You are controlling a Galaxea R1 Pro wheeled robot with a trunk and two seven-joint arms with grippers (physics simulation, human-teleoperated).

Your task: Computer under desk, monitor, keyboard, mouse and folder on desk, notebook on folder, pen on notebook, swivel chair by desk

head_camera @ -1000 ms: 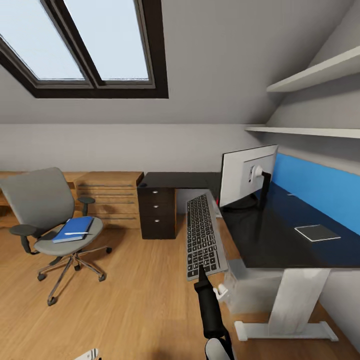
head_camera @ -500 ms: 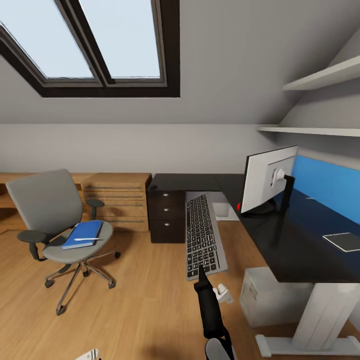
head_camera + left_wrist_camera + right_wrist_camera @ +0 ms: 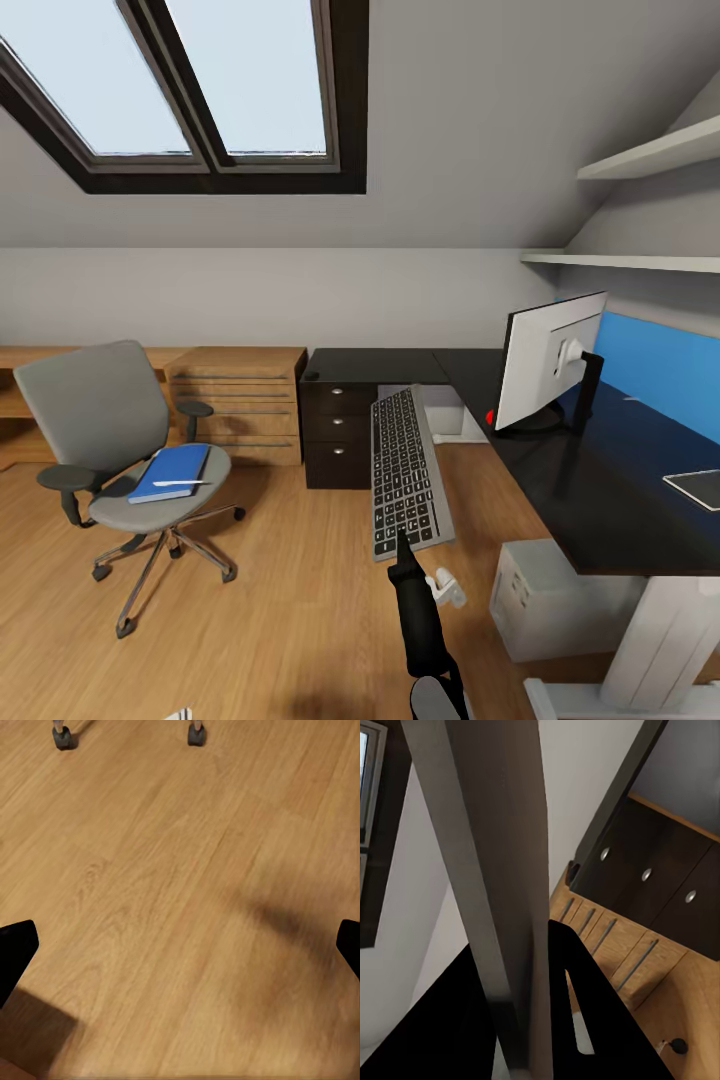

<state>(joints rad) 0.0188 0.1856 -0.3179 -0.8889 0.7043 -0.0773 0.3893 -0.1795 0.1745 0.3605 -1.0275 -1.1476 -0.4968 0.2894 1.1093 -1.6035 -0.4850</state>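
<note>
My right gripper (image 3: 403, 545) is shut on the near end of the long silver-grey keyboard (image 3: 405, 475), holding it in the air left of the black desk (image 3: 590, 510). In the right wrist view the keyboard's edge (image 3: 487, 870) runs between my black fingers (image 3: 585, 997). The monitor (image 3: 550, 370) stands on the desk with its pale back towards me. The notebook (image 3: 695, 487) lies on the desk at the right edge. The grey computer (image 3: 560, 600) stands under the desk. The blue folder (image 3: 172, 472) with the white pen (image 3: 180, 484) lies on the swivel chair (image 3: 110, 430). My left gripper (image 3: 180, 945) hangs open over the floor. A small dark bump (image 3: 310, 376) on the desk's far corner may be the mouse; I cannot tell.
A dark drawer cabinet (image 3: 335, 430) sits under the desk's far wing, with a light wooden drawer chest (image 3: 240, 405) to its left. Wall shelves (image 3: 650, 150) hang above the desk. Open wooden floor (image 3: 280, 600) lies between the chair and the desk.
The whole view has shifted, so the desk and monitor now sit further right in the picture. The keyboard stays held the same way in my right gripper.
</note>
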